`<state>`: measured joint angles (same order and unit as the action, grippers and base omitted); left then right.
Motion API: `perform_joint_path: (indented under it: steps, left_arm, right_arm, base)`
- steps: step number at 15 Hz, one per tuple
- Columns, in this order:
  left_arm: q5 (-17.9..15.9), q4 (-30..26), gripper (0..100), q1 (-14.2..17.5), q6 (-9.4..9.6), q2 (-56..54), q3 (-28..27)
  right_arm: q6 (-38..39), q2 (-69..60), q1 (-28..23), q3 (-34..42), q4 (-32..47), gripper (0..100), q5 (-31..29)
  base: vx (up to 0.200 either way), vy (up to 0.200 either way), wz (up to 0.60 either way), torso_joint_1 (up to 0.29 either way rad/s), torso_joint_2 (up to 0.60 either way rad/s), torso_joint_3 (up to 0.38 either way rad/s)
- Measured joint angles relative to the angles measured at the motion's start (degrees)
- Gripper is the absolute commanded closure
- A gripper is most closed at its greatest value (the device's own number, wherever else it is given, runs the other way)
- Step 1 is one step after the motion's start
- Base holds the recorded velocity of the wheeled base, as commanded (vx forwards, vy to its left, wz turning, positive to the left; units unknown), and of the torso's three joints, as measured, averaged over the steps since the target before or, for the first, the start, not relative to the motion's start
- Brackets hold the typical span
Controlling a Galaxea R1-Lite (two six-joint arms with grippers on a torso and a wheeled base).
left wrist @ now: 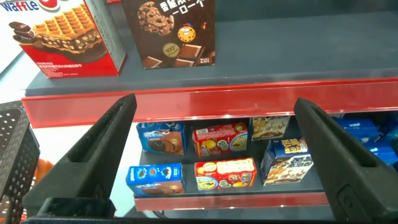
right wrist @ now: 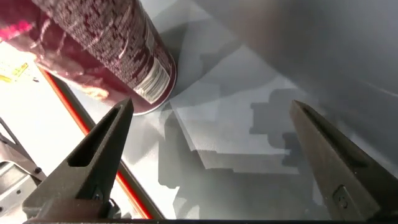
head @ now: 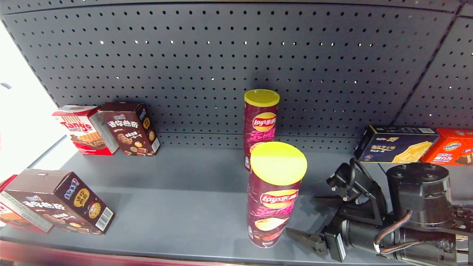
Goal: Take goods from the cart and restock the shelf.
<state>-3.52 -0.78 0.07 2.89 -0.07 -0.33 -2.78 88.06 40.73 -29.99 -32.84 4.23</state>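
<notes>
Two dark red chip cans with yellow lids stand upright on the grey shelf [head: 177,199]. One can [head: 261,125] is at the back by the pegboard; the other can [head: 275,195] stands near the front edge. My right gripper [head: 314,221] lies just right of the front can, open, with nothing between its fingers and a small gap to the can. The right wrist view has that can [right wrist: 112,50] beside the open right gripper [right wrist: 211,109]. My left gripper [left wrist: 214,102] is open and empty, in front of the shelf's red edge strip [left wrist: 205,99].
Boxes of biscuits stand at the shelf's back left [head: 129,129], front left [head: 59,199] and back right [head: 399,145]. Lower shelves hold several small boxes [left wrist: 221,158]. A black mesh cart basket [left wrist: 12,162] is near the left gripper. Bare shelf lies between the left boxes and the cans.
</notes>
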Motion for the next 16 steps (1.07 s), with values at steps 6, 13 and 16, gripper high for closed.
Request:
perform_joint_path:
  steps: [6, 13, 16]
  left_arm:
    - [0.0, 0.0, 0, 0.0, 0.01, 0.0, 0.0]
    - [0.0, 0.0, 0, 0.0, 0.04, 0.0, 0.0]
    - [0.0, 0.0, 0, 0.0, 0.06, 0.0, 0.0]
  right_arm:
    - [0.0, 0.0, 0.1, 0.3, 0.0, 0, 0.0]
    - [0.0, 1.0, 1.3, 0.1, -1.0, 0, 0.1]
    - [0.0, 1.7, 2.2, -0.1, -1.2, 0, 0.2]
  base:
    - [0.0, 0.0, 0.0, 0.0, 0.0, 0.0]
    - [0.0, 0.0, 0.0, 0.0, 0.0, 0.0]
    - [0.0, 0.0, 0.0, 0.0, 0.0, 0.0]
